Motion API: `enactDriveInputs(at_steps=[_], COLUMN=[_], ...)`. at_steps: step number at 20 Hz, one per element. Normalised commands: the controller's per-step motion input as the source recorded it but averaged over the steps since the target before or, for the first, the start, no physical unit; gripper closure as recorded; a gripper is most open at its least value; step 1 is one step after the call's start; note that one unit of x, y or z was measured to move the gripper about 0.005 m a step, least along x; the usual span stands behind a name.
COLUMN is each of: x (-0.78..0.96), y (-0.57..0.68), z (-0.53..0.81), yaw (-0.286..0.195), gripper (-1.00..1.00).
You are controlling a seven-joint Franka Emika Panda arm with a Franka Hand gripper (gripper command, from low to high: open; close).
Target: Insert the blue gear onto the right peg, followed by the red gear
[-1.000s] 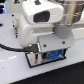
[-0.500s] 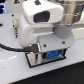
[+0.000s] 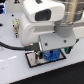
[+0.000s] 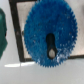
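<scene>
The blue gear [image 4: 50,32] lies flat over the grey black-rimmed plate [image 3: 36,60], directly beneath the tool [image 3: 49,52]. A black peg sticks up through its centre towards the wrist camera. Whether the tool is spread or pinching cannot be determined. The plate rests on the white bench [image 3: 15,67].

The blue gear [image 4: 50,35] looks like moulded plastic with a faintly grainy, matt face and a soft sheen near the peg; low in the exterior frame's centre it [image 3: 50,54] shows as saturated blue plastic. The plate [image 4: 20,30] under it is a smooth, pale grey matt surface with a black rim, and a dull dark-green piece [image 4: 2,37] sits at the wrist picture's left edge. The arm [image 3: 42,17] has smooth white glossy plastic shells with dark grey parts, over a plain white, softly reflective tabletop [image 3: 12,65].
</scene>
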Motion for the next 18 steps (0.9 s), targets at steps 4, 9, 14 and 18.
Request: enactDriveInputs(at_steps=[4, 9, 14, 18], x=[-0.44, -0.62, -0.75, -0.80], y=[0.08, 0.16, 0.16, 0.21], z=[0.30, 0.20, 0.04, 0.01], yaw=[0.000, 0.000, 0.000, 0.000], gripper=[-1.00, -1.00, -1.00, -1.00])
